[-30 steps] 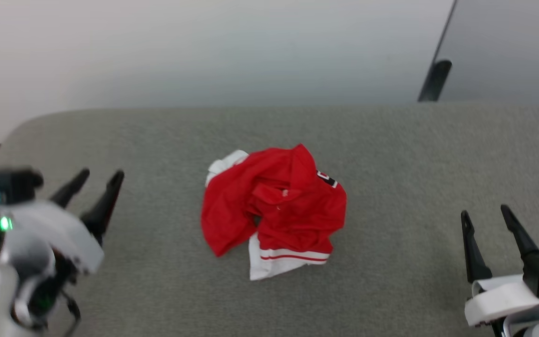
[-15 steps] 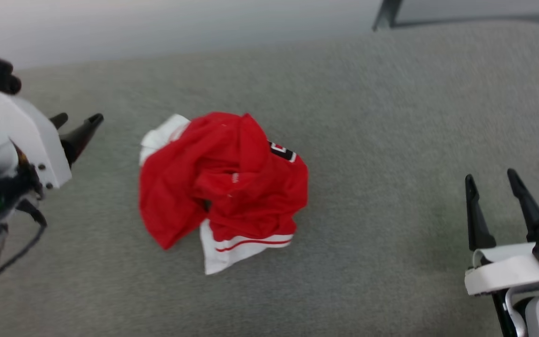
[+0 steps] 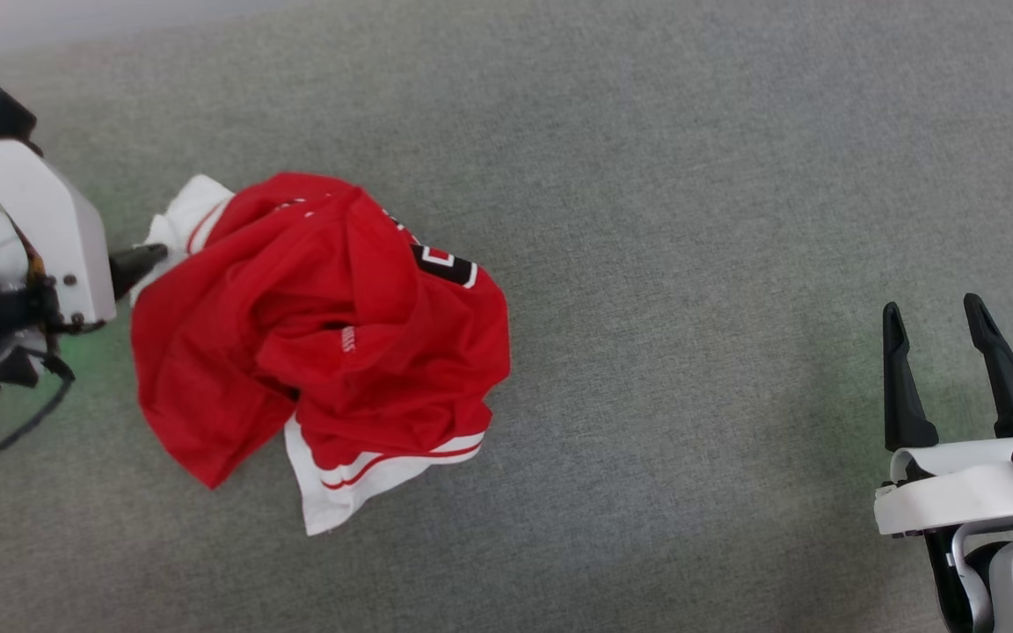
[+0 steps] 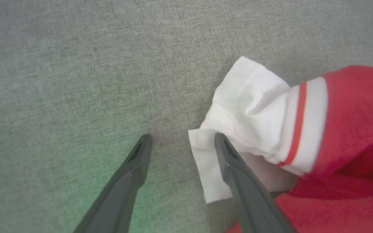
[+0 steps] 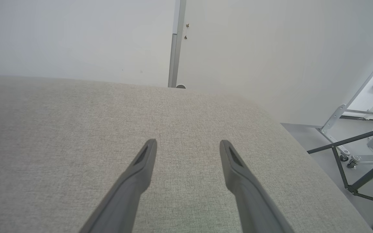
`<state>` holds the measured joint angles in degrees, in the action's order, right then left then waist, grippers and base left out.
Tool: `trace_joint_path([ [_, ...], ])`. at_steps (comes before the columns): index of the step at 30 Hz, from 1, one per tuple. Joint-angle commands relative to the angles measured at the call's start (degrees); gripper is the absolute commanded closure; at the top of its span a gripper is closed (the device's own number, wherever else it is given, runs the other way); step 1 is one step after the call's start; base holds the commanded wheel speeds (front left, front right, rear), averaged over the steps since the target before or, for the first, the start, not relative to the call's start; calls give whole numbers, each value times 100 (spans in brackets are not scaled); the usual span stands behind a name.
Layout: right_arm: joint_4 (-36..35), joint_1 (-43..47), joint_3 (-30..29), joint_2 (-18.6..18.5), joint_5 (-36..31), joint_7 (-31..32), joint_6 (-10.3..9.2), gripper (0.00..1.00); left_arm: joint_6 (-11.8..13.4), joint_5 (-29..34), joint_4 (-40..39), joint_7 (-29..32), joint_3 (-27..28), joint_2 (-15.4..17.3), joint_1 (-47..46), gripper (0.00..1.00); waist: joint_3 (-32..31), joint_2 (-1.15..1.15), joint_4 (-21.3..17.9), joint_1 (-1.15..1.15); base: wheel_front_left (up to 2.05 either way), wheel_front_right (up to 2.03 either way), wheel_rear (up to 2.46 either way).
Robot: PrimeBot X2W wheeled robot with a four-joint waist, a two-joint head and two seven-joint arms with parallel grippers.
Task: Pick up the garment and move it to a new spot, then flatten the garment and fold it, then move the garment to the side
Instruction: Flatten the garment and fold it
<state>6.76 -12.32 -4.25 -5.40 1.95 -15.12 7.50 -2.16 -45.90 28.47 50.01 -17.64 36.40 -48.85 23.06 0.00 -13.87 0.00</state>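
Observation:
The garment lies crumpled on the grey surface: red cloth, white sleeves with red stripes, a bit of black print on top. My left gripper is at its left edge, open. In the left wrist view the left gripper hangs low over the surface, and one of its fingers overlaps the edge of the garment's white sleeve, with bare fabric between the jaws. My right gripper stands open far to the right, well apart from the garment. In its own view the right gripper holds nothing.
The grey upholstered surface stretches wide to the right of the garment. In the right wrist view its far edge meets a pale wall with a metal strip. Off its right side are floor and a metal frame.
The head camera has tilted down and closer, so the whole picture has shifted. My left gripper has come in to the white sleeve at the garment's left edge. The right gripper has moved a little and come lower.

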Motion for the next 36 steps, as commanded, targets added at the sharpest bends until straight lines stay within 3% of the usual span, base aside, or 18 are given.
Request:
trace_joint_path([
  [1, -26, -40, -16, 14, -13, -4, -2, 0, 15, 51, 151, 23, -37, -16, -113, 0, 113, 0, -81, 0, 0, 0, 0],
  [11, 7, -97, -38, 46, -50, -5, -2, 0, 235, -50, 859, 468, -260, -421, -176, 0, 141, 0, -39, 0, 0, 0, 0],
  [12, 12, -98, -42, 49, -55, -4, -2, 0, 290, -97, 897, 520, -258, -480, -159, 11, 134, 0, -30, 0, 0, 0, 0],
  [14, 21, -96, -53, 50, -66, -4, -2, 0, 351, -195, 925, 688, -259, -623, -152, 55, 117, 0, -11, 0, 0, 0, 0],
  [15, 25, -94, -57, 50, -66, -4, -2, 0, 357, -250, 903, 728, -262, -691, -147, 93, 107, 0, 1, 0, 0, 0, 0],
  [16, 25, -91, -61, 51, -65, -4, -2, 0, 353, -291, 872, 779, -266, -740, -141, 100, 99, 0, 11, 0, 0, 0, 0],
  [24, 23, -84, -87, 69, -87, -4, -2, 0, 341, -199, 477, 715, -290, -619, -252, 100, 12, 0, 81, 0, 0, 0, 0],
  [36, 53, 51, -171, 70, -121, -4, -2, 0, 535, 64, -221, 286, -42, -2, -305, 100, -280, 0, 241, 0, 0, 0, 0],
])
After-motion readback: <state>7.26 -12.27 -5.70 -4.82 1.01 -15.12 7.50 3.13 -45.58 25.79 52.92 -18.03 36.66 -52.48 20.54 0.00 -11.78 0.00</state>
